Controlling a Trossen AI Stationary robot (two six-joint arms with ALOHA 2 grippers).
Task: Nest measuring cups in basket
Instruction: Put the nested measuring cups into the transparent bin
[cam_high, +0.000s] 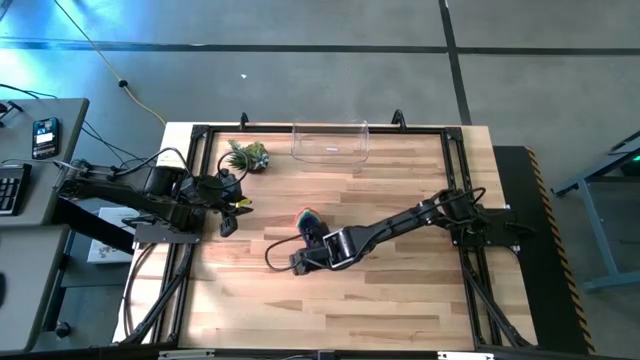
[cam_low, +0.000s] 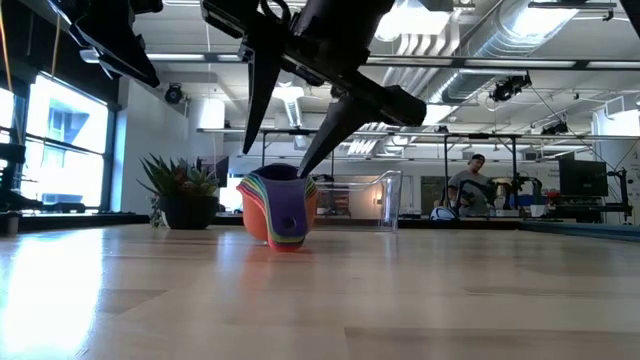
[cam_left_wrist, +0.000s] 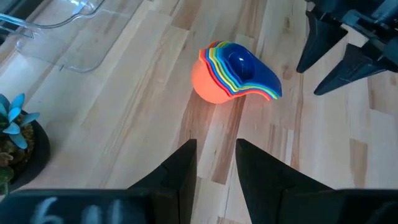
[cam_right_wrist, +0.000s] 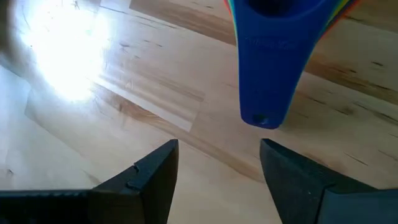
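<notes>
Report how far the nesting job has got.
Done: the measuring cups sit nested in one stack on the table. In hand: the right gripper, jaws open, hovers right at the stack's handle without gripping it. Left: the basket at the far edge holds no cups, so the stack has yet to go in. The left gripper waits, open, near the plant.

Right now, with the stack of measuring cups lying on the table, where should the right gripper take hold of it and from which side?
Probably by the handles. The measuring cups lie nested on the table, bowls bulging one way and the stacked flat handles jutting toward the open right gripper. Coming in along the handles and closing across their flat sides would likely hold the stack together; the rounded bowls offer less purchase.
</notes>
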